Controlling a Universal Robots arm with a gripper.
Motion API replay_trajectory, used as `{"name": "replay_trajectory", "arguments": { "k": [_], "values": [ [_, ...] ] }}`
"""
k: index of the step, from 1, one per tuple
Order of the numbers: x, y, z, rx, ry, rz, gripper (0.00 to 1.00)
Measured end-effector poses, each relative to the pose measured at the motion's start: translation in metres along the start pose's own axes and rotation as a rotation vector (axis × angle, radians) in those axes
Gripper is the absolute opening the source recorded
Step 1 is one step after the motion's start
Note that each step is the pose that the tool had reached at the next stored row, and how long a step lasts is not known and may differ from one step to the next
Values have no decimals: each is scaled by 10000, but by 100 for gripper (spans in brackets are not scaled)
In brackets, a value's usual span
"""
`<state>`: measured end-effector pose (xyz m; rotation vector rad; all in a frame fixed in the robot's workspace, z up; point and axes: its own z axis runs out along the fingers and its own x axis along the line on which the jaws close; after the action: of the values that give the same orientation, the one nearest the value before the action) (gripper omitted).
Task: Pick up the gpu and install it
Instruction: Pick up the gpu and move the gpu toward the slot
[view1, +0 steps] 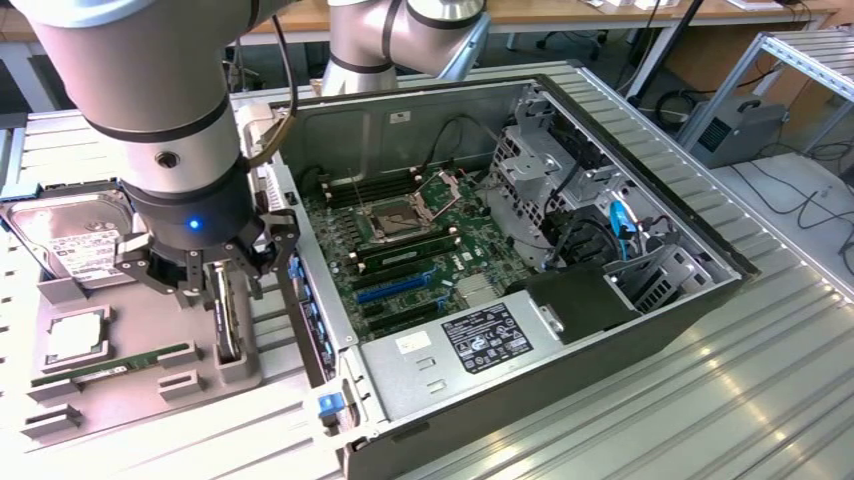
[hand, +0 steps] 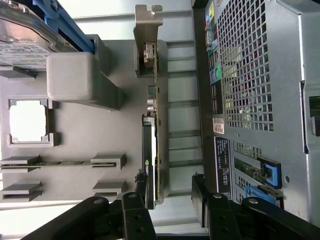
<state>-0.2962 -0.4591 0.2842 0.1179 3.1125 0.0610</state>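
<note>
**Lighting: bright, even, from overhead**

Exterior view: streaks of glare on the ribbed bench (view1: 761, 400) along its edge at the exterior view's right. Computer case (view1: 534, 400) interior shaded, outer wall dark. Small blue lamp (view1: 191, 222) glowing on the arm (view1: 147, 90).

Wrist view: pale tray (hand: 85, 135) bright. Processor (hand: 28, 120) washed out white. Graphics card (hand: 148, 150) edge dark.

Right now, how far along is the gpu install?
Done: the pincer sits open astride the gpu. In hand: nothing; the card stands on edge in its gray holder, ungripped. Left: lifting it and seating it; the blue expansion slot is bare.
</note>
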Motion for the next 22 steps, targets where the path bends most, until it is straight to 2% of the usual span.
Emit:
{"name": "replay_trajectory", "arguments": {
  "k": [22],
  "values": [
    [2, -3, 71, 9, -1, -1, 48]
  ]
}}
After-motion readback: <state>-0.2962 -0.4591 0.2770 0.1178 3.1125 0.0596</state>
